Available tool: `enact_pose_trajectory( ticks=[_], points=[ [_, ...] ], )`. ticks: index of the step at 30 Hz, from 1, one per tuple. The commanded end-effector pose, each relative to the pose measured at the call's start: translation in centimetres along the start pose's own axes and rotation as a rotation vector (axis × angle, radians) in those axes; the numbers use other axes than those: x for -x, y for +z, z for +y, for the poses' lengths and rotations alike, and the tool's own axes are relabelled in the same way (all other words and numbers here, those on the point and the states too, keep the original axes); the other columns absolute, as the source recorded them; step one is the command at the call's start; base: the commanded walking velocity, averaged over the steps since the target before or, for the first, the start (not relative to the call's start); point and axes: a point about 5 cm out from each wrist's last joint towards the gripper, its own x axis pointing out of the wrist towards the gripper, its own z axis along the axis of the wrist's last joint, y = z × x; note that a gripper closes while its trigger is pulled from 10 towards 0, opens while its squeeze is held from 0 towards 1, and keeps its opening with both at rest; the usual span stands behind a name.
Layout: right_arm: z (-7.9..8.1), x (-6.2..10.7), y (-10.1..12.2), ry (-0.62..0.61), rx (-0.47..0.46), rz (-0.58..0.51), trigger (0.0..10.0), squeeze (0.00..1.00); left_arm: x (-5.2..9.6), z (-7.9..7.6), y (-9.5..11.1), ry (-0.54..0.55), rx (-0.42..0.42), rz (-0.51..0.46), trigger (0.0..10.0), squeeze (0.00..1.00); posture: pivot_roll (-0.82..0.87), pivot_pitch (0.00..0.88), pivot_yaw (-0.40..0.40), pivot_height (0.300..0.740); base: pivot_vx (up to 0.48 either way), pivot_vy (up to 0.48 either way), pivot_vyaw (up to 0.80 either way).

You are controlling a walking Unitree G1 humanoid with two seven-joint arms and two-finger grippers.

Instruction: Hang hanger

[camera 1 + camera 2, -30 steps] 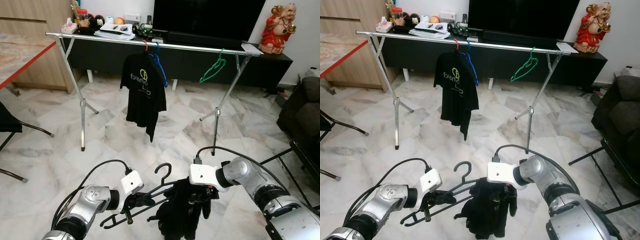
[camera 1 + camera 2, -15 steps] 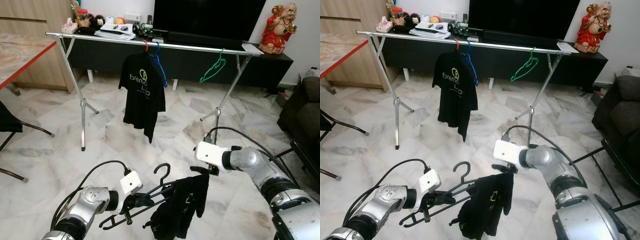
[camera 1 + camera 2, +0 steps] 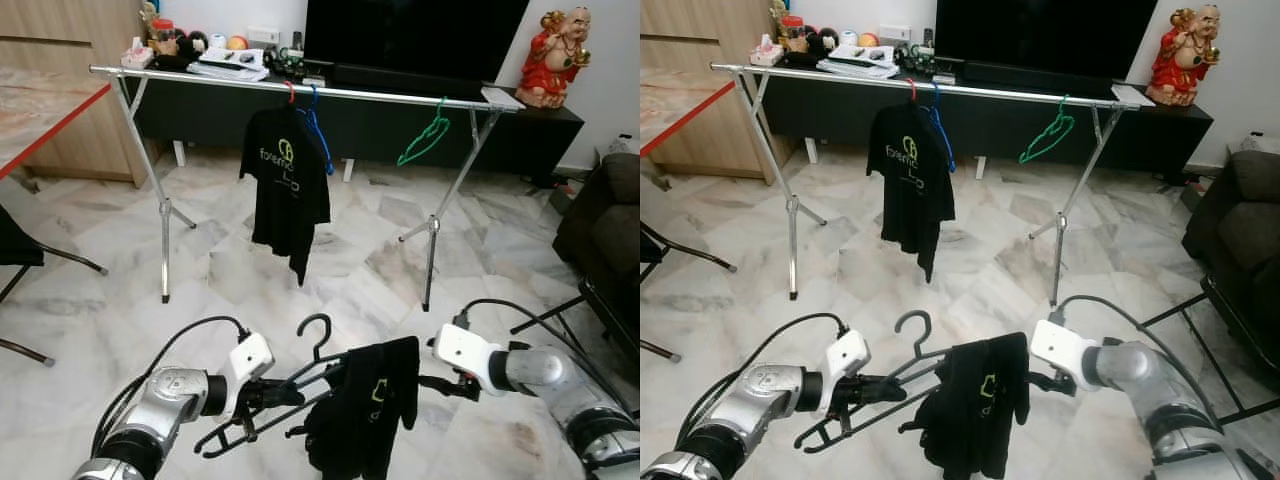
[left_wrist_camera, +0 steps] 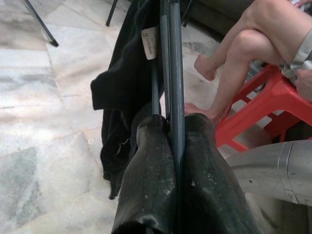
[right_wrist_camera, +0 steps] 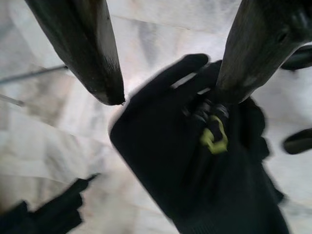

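- Hanger (image 3: 290, 385), black, is lying low and close in front of the robot, its long axis running roughly level from lower left up toward the right, hook (image 3: 316, 330) pointing up.
- Black garment (image 3: 365, 415) is draping over the hanger's right-hand end, hanging down toward the marble floor (image 3: 330, 270).
- Left gripper (image 4: 168, 170) is clenching the hanger's bar near its left end; the wrist view shows both fingers pressed tight on the thin rods.
- Right gripper (image 3: 462, 388) is sitting just beside the garment's right edge, fingers spread apart, grasping nothing; the cloth shows between and beyond them in its wrist view.
- Clothes rail (image 3: 300, 88) is standing well ahead and well above the hanger, running left to right across the room, already carrying a black T-shirt (image 3: 288, 185), a blue hanger (image 3: 322, 135) and a green hanger (image 3: 425, 135).
- Judgement: the left arm is the one carrying the load, so the hook needs lifting up and forward onto a free stretch of rail, likely between the blue and green hangers.
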Motion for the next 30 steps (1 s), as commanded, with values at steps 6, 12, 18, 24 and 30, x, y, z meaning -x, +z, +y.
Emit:
enact_pose_trajectory(
  ticks=[6,12,18,24,30],
  points=[
    [-1.8,1.3,-0.7,-0.25,-0.012,0.001,10.0,0.0,0.3,0.5,1.9,-0.027,-0.03,-0.065,0.0,0.0,-0.06,0.041,-0.095,0.74,0.0,0.0,0.0],
    [-0.7,1.2,-1.5,-0.219,-0.153,-0.052,10.0,1.0,0.8,0.6,2.0,-0.037,-0.027,-0.071,0.0,0.0,-0.06,0.061,-0.078,0.74,0.0,0.0,0.0],
    [0.2,1.1,-2.7,-0.222,-0.161,0.013,10.0,1.0,1.1,0.9,2.5,-0.043,-0.026,-0.082,0.0,0.0,-0.05,0.067,-0.069,0.74,0.0,0.0,0.0],
    [0.1,1.2,-2.9,-0.266,-0.185,0.024,10.0,1.0,1.8,1.1,3.5,-0.065,-0.028,-0.12,0.0,0.0,-0.05,0.073,-0.062,0.74,0.0,0.0,0.0],
    [1.3,0.8,-3.4,-0.203,-0.21,0.029,10.0,0.0,2.2,0.9,4.5,-0.097,-0.043,-0.155,0.0,0.0,-0.04,0.079,-0.057,0.74,0.0,0.0,0.0]
  ],
)
